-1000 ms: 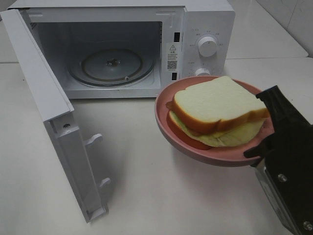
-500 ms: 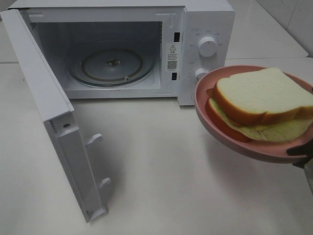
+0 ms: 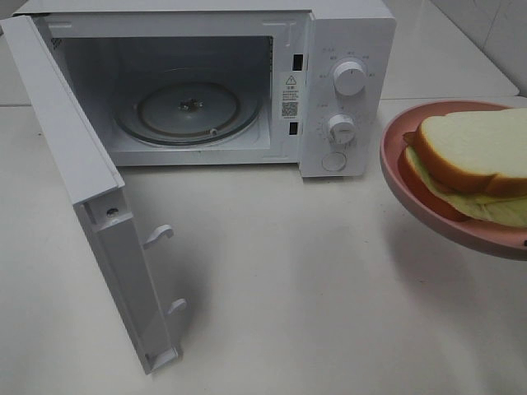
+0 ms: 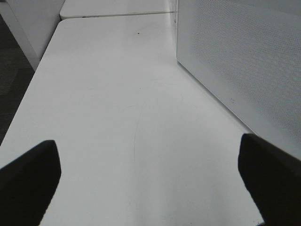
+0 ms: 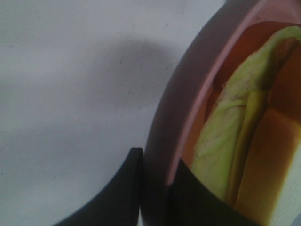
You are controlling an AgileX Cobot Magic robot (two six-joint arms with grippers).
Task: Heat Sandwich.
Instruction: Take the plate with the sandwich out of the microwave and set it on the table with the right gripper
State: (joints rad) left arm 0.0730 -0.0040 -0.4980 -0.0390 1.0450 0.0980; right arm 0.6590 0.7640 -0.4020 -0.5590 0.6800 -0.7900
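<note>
The sandwich (image 3: 478, 156), white bread with a pale yellow-green filling, lies on a round pink plate (image 3: 412, 193) held in the air at the right edge of the exterior view, right of the microwave (image 3: 346, 33). In the right wrist view my right gripper (image 5: 156, 165) is shut on the plate's rim (image 5: 188, 108), with the sandwich filling (image 5: 225, 150) just inside it. The right gripper is almost out of the exterior view. My left gripper (image 4: 150, 183) is open and empty above the table, beside the microwave door (image 4: 235, 61). It is out of the exterior view.
The microwave door (image 3: 90, 189) stands swung open to the front left. The glass turntable (image 3: 188, 111) inside is bare. Two knobs (image 3: 349, 76) are on the right panel. The white table (image 3: 288, 288) stretches in front.
My right gripper has carried the plate with the sandwich to the right, away from the microwave opening and partly out of the exterior view. The left arm shows no change.
</note>
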